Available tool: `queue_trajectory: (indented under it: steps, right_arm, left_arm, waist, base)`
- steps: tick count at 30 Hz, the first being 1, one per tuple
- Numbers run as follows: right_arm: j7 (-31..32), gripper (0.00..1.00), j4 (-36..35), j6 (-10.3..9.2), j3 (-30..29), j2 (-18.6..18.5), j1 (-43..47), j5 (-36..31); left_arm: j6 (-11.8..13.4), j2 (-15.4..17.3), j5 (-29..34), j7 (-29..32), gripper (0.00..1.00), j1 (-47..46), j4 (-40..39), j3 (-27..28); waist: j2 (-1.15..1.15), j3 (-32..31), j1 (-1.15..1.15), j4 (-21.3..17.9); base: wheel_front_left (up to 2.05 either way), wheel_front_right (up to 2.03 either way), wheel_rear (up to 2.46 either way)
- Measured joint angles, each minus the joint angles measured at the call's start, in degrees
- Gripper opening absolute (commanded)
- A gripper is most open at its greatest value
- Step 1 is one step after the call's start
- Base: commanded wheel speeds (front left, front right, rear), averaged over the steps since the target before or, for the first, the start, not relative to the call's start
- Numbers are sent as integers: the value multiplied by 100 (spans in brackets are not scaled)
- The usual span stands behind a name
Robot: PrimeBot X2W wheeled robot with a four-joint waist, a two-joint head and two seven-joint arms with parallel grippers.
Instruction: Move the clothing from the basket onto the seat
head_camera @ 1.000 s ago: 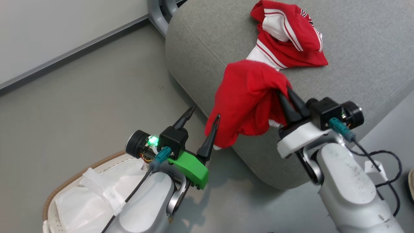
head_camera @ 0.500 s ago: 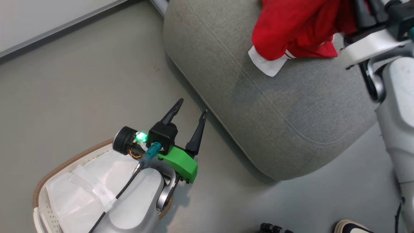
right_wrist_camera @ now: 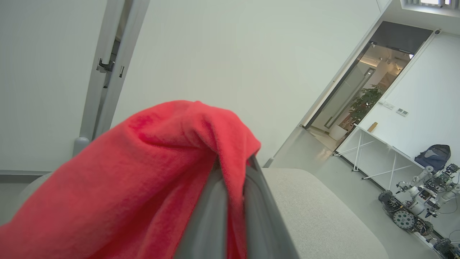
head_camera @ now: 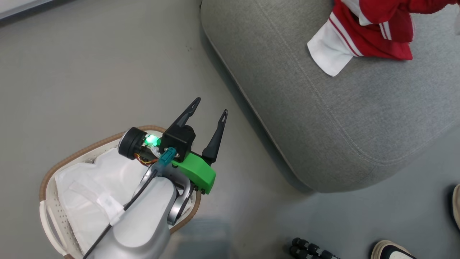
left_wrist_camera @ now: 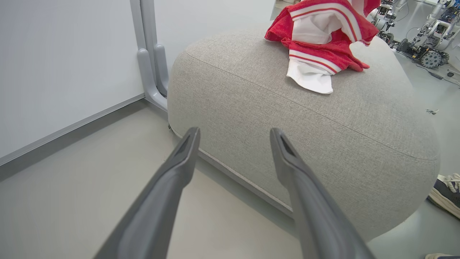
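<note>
Over the seat (head_camera: 323, 108), the right gripper (right_wrist_camera: 233, 163), clenched on the red garment (right_wrist_camera: 143, 172), has carried it seemingly above the striped garment (head_camera: 359, 39), so only dropping remains; left gripper (head_camera: 211, 105) spread, empty.

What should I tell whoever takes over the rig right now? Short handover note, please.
Left gripper: open, empty, over the floor between basket and seat.
Right gripper: shut on the plain red garment, held up in the air, apparently above the seat.
Striped garment: lying on the seat.
Basket: on the floor, white liner inside, no clothing visible in it.
Done: striped garment is on the seat.
Left: lower the plain red garment onto the seat and release it.
</note>
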Motion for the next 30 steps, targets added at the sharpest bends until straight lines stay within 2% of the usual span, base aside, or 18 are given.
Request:
queue_trajectory:
  steps: [6, 9, 10, 11, 12, 13, 14, 15, 30]
  right_arm:
    - [1, 0, 266, 0, -922, 65, -1, -110]
    - [0, 0, 356, 0, -1244, 257, 94, -271]
    - [0, 4, 368, 0, -1300, 290, 146, -313]
    - [0, 15, 376, 0, -1343, 326, 182, -339]
    - [0, 35, 368, 0, -1372, 382, 226, -363]
    - [0, 48, 354, 0, -1377, 442, 277, -390]
    - [0, 97, 341, 0, -1379, 499, 311, -402]
    - [0, 100, 320, 0, -1385, 571, 366, -402]
    - [0, 100, -167, 0, -1174, 1050, 1321, -260]
  left_arm:
    - [-21, 66, 45, 101, 100, -193, -99, -54]
    - [-16, 149, 54, 153, 100, -246, -124, -49]
    - [2, 182, 59, 154, 100, -269, -126, -46]
    - [14, 200, 63, 158, 100, -287, -129, -40]
    - [35, 210, 62, 158, 100, -305, -131, -29]
    - [44, 212, 60, 159, 100, -317, -135, -25]
    - [51, 221, 59, 162, 100, -321, -140, -20]
    - [55, 236, 57, 175, 100, -321, -141, -12]
    - [147, 298, -89, 34, 100, -304, 24, 80]
  waist:
    - [0, 331, 0, 205]
    - [0, 555, 0, 329]
    - [0, 608, 0, 357]
    - [0, 645, 0, 379]
    - [0, 688, 0, 404]
    - [0, 723, 0, 426]
    - [0, 748, 1, 440]
    - [0, 775, 0, 451]
    - [0, 436, 0, 331]
  base:
    - [0, 0, 0]
    - [0, 0, 0]
    - [0, 0, 0]
    - [0, 0, 0]
    - [0, 0, 0]
    - [0, 0, 0]
    - [0, 0, 0]
    - [0, 0, 0]
    - [0, 0, 0]
